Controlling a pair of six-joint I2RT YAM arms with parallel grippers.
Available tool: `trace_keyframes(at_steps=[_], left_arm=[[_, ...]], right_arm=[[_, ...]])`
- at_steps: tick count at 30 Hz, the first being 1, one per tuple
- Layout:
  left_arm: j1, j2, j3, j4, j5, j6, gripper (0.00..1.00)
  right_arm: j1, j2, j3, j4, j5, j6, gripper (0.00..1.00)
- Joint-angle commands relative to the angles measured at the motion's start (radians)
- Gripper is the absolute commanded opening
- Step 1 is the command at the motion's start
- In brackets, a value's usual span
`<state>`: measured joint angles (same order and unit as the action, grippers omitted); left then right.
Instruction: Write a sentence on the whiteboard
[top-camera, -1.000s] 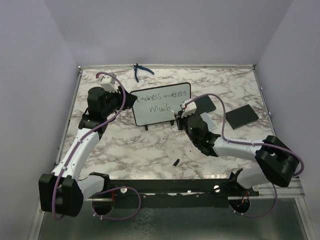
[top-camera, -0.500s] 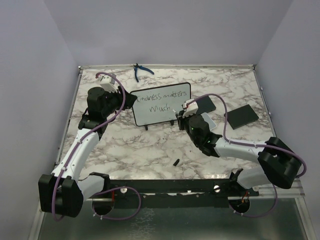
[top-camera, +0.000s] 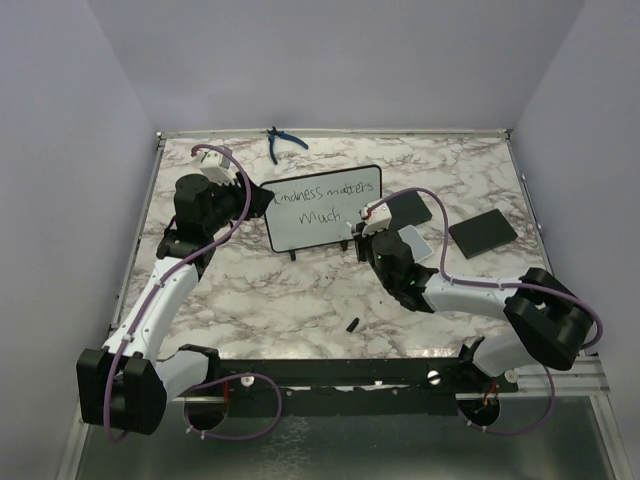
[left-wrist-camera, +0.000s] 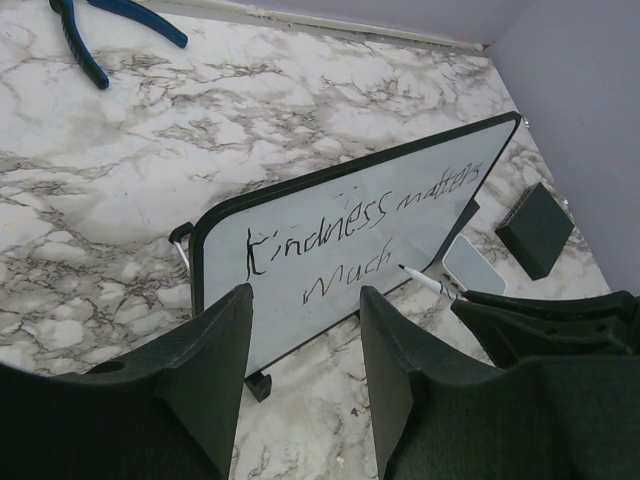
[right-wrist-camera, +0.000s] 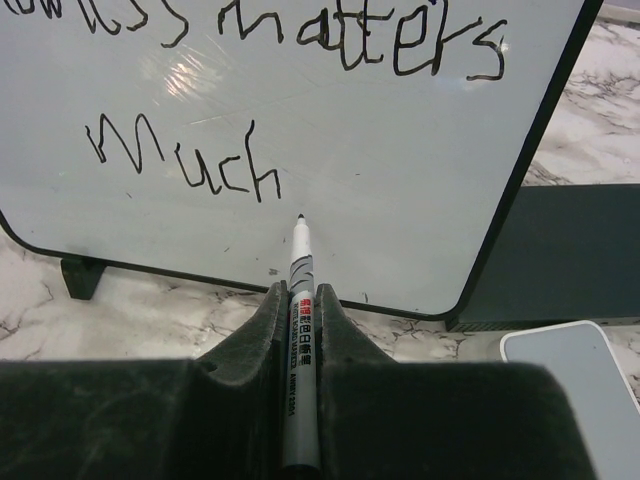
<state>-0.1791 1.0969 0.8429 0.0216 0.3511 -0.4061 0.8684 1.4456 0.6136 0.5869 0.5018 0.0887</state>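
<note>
Standing tilted back on small black feet (top-camera: 292, 254), the whiteboard (top-camera: 295, 230) sits a little toward 12 o'clock from the middle of the marble table (top-camera: 300, 290). On it we read the sentence (left-wrist-camera: 360, 215) in thin black handwriting, "Kindness matters" on the upper line and "Much" on the lower one. At 4 o'clock of the word "Much" we see the tip of a marker (right-wrist-camera: 299, 260) right at the board's face; we cannot tell whether it touches. The right gripper (right-wrist-camera: 298, 292) is clamped on that marker, its two fingers pressed against the barrel, and it sits at the board's 4 o'clock corner. The left gripper (left-wrist-camera: 305, 295) is at the board's 9 o'clock end with its fingers spread apart; in its wrist view the board's lower left part shows in the gap beyond them. A pale grey block (top-camera: 412, 243) lies just at 3 o'clock of the right gripper, beside a black pad (top-camera: 408, 210). We see a second black pad (top-camera: 484, 232) farther out at 3 o'clock. Blue pliers (top-camera: 283, 142) lie at 12 o'clock by the far edge, and a small black piece (top-camera: 352, 323) lies at 6 o'clock of the board.
</note>
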Motion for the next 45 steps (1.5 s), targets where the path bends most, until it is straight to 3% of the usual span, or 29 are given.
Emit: trace_keyframes(at_steps=[1,26,32,37,41,45], left_arm=[[-0.003,-0.019,-0.007,0.021,0.016,0.008,0.49],[-0.003,-0.02,-0.007,0.021,0.017,0.01,0.49],[-0.003,-0.022,-0.007,0.021,0.017,0.01,0.49],[-0.003,-0.026,-0.006,0.019,0.008,0.015,0.49],[-0.004,-0.042,-0.002,0.016,0.001,0.034,0.5],[-0.003,-0.061,0.01,-0.014,-0.034,0.077,0.66]], right_arm=[[-0.005,0.016,0.027,0.044,0.034,-0.019,0.01],[-0.008,0.075,0.047,0.093,0.056,-0.043,0.01],[-0.008,0.025,0.03,0.076,0.04,-0.04,0.01],[-0.006,-0.138,-0.023,-0.028,-0.086,-0.024,0.01],[-0.006,-0.311,-0.055,-0.191,-0.086,0.025,0.01],[-0.006,-0.414,-0.028,-0.39,-0.02,0.092,0.01]])
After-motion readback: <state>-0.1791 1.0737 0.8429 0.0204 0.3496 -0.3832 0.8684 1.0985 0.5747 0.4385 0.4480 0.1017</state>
